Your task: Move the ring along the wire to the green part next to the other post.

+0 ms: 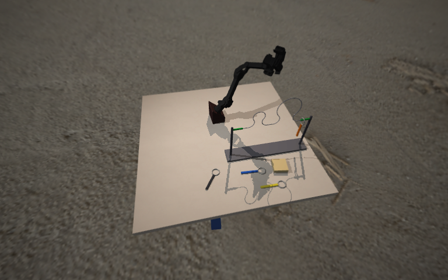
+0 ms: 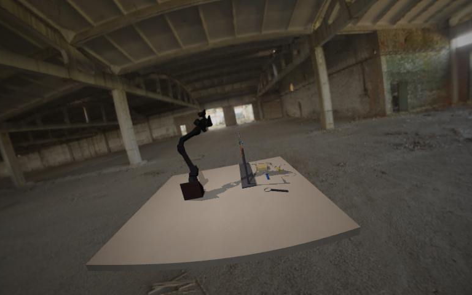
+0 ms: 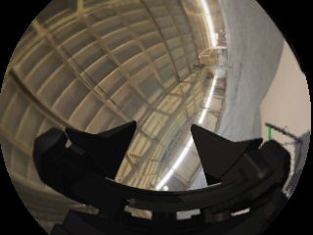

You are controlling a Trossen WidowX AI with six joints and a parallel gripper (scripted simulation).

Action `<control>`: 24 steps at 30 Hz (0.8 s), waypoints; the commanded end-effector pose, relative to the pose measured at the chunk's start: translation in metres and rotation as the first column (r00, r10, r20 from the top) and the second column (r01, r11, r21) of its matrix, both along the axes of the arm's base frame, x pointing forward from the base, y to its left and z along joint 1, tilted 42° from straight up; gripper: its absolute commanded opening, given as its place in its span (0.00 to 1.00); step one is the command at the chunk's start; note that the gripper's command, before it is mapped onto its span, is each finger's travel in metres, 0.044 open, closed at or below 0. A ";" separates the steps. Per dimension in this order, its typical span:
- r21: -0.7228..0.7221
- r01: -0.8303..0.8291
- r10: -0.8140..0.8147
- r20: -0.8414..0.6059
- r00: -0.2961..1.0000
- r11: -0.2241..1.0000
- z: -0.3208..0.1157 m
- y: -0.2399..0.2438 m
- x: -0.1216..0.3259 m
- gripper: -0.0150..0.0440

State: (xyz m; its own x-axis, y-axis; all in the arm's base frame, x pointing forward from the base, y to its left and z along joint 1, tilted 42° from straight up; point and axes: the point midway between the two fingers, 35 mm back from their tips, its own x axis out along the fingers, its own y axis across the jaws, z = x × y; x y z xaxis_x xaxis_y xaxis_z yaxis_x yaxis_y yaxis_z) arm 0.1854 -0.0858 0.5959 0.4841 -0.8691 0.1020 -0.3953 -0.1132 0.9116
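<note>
A ring (image 1: 302, 121) (image 2: 239, 143) with an orange handle (image 1: 299, 130) (image 2: 241, 151) hangs on the green part at the right post (image 1: 305, 131) in the top view, handle downward. The thin grey wire (image 1: 270, 124) curves in loops to the other green part (image 1: 238, 129) at the left post (image 1: 231, 143). My gripper (image 1: 280, 60) (image 2: 207, 119) (image 3: 163, 125) is open and empty, high above the table and away from the handle and wire. The wrist view shows a green part (image 3: 269, 132) at its right edge; which one, I cannot tell.
The posts stand on a dark base (image 1: 267, 149). In front of it lie a black-handled ring (image 1: 211, 181), a blue-handled ring (image 1: 249, 172), a yellow-handled ring (image 1: 269, 186) and a yellow block (image 1: 280, 165). The arm's base stands behind the wire, towards the left post.
</note>
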 end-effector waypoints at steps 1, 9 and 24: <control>-0.001 -0.003 0.003 0.000 1.000 1.000 0.000 0.000 0.001 0.89; -0.063 -0.125 0.123 -0.034 0.992 0.990 -0.001 0.029 0.037 0.53; -0.246 -0.470 0.352 -0.401 0.846 0.848 -0.062 0.185 0.144 0.53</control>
State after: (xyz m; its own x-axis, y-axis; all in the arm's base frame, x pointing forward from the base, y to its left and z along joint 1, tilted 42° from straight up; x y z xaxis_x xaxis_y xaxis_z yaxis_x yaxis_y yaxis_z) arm 0.3119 0.0605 0.5521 0.7971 -0.5918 0.1199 -0.1070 0.0570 0.9926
